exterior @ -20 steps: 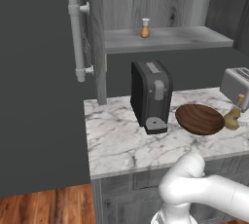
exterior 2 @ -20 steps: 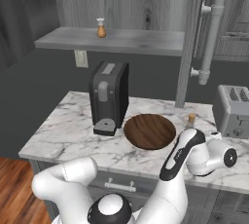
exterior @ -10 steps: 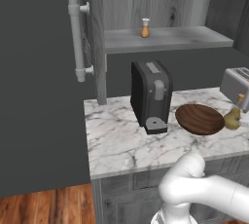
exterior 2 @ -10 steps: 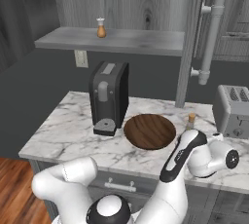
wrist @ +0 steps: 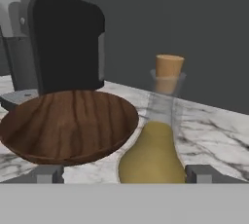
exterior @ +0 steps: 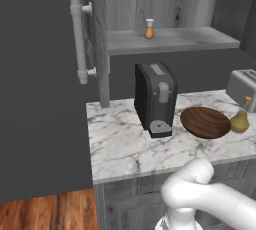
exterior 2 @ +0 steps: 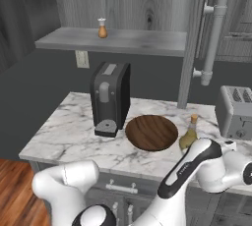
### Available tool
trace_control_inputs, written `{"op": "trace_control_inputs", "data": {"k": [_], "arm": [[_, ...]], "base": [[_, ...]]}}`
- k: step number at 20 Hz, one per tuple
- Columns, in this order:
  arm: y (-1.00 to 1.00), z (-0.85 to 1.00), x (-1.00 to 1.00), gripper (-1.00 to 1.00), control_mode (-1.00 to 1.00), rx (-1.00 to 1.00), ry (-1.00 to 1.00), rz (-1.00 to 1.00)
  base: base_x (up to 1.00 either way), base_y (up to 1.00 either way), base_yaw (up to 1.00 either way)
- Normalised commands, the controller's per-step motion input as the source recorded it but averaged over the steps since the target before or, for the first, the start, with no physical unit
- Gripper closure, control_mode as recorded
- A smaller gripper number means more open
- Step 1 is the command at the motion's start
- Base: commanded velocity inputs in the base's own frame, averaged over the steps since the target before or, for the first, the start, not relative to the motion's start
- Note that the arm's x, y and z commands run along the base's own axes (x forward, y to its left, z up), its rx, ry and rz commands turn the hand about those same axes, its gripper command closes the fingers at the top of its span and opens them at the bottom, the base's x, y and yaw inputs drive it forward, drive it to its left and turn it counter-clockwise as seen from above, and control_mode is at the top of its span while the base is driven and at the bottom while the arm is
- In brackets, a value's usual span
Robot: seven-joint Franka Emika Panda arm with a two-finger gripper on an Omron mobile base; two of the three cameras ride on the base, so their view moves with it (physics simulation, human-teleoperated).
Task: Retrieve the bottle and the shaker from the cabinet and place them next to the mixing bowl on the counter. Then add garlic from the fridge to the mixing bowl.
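The arm reaches low along the counter's [exterior: 125, 149] front edge; the gripper [wrist: 125, 174] stands spread in front of the upright bottle [wrist: 154, 145], just beside the mixing bowl [wrist: 68, 125]. The shaker [exterior: 149, 29] sits on the cabinet shelf [exterior: 190, 39].

White marble counter [exterior: 125, 149] carries four things. Corked bottle [wrist: 155, 145] of yellow liquid stands upright right in front of my claw [wrist: 125, 174], beyond my fingertips [wrist: 48, 173]. Wooden mixing bowl [wrist: 68, 125] just left of it, apparently touching. Black coffee machine [wrist: 63, 47] behind the bowl. Toaster [exterior 2: 237, 112] at the counter's far end. Shaker [exterior: 149, 29] stands on the cabinet shelf [exterior: 170, 41] above.
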Motion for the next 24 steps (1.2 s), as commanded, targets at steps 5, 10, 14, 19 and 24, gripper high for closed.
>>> {"op": "trace_control_inputs", "data": {"k": [5,10,14,19,24], "arm": [[0.10,0.45,-0.84,-1.00,-1.00,0.00,0.00,-0.07],[0.85,0.58,-0.69,-1.00,-1.00,-0.02,0.05,-0.16],[1.00,0.49,-0.46,-1.00,-1.00,-0.07,0.06,-0.20],[1.00,0.22,-0.10,-1.00,-1.00,-0.12,0.01,-0.24],[1.00,0.01,0.12,-1.00,-1.00,-0.15,0.01,-0.30]], "base": [[0.00,0.00,0.00],[0.00,0.00,0.00],[0.00,0.00,0.00],[0.00,0.00,0.00],[0.00,0.00,0.00]]}}
